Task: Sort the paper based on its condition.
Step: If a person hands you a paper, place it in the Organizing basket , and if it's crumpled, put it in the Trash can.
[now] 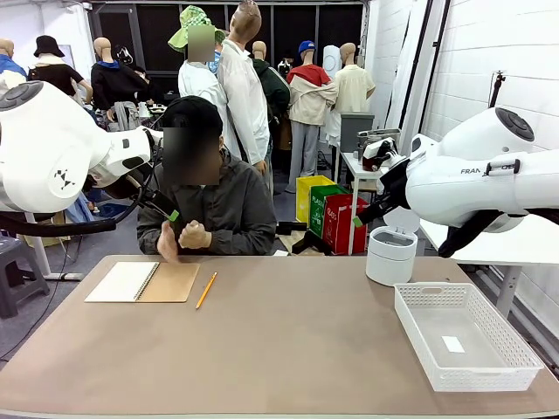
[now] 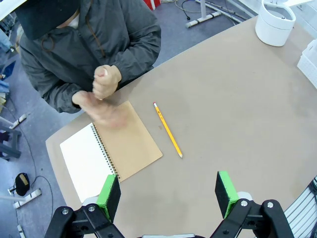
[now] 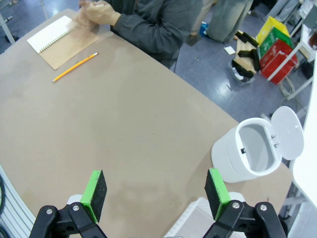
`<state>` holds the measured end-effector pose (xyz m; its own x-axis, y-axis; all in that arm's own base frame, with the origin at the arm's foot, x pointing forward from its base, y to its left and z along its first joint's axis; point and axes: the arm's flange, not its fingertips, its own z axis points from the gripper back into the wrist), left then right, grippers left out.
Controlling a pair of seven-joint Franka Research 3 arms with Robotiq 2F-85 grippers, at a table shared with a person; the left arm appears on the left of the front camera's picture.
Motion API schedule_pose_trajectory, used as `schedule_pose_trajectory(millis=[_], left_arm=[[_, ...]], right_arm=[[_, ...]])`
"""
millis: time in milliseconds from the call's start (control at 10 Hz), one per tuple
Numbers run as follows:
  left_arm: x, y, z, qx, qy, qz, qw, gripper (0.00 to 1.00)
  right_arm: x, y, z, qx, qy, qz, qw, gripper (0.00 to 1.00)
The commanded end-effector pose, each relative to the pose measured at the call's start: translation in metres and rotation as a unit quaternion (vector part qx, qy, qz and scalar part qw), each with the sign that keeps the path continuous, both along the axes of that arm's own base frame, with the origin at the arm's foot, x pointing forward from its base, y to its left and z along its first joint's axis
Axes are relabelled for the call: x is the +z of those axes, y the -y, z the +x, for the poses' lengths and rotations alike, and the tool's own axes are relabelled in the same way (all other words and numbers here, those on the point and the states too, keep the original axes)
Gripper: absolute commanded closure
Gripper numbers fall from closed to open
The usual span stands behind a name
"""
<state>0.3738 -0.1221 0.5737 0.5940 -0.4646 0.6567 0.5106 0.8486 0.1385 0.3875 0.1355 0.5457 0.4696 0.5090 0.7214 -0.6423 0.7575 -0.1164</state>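
Two pincers are up off the counter point(image 1: 288, 349), and both are spread wide with nothing between the pads. The left pincer point(image 2: 167, 194) hangs over the near edge, green pads point(image 2: 109, 196) well apart and bare tabletop below the gap. Just ahead of it and off toward one pad lies the spiral notepad point(image 2: 114, 148), open, with a white page on one side and brown card on the other. A yellow pencil point(image 2: 167, 130) lies straight ahead of the gap, just beside the notepad's brown half and not touching it. Farther ahead, past the notepad, the person's hands point(image 2: 106, 82) are bunched together above the top of the pad. One is fisted and the other is a blur. As for the paper, I cannot tell whether a loose sheet is inside those hands.

Over to the right pincer point(image 3: 154, 191), with its jaws fully apart too, hovering over open counter. Just ahead of one of its fingers point(image 3: 215, 192) stands the white bin point(image 3: 247, 158), lid flipped up and its mouth showing. The notepad and pencil are well apart from this pincer, far ahead across the counter.

From the front view, the white mesh basket point(image 1: 515, 349) sits below the right arm, beside the bin. A small white slip point(image 1: 452, 344) lies flat on its floor, and whether it is a label or a scrap I cannot say.
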Motion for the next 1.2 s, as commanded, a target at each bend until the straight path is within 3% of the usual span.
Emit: schedule_pose_trajectory(millis=[0, 1100], left_arm=[[0.0009, -0.0011, -0.0002, -0.001, 0.001, -0.001, 1.0, 0.0], [0.0009, -0.0011, -0.0002, -0.001, 0.001, -0.001, 1.0, 0.0]], right_arm=[[-0.0001, 0.0002, 0.0002, 0.0, 0.0, 0.001, 1.0, 0.0], [-0.0001, 0.0002, 0.0002, 0.0, 0.0, 0.001, 1.0, 0.0]])
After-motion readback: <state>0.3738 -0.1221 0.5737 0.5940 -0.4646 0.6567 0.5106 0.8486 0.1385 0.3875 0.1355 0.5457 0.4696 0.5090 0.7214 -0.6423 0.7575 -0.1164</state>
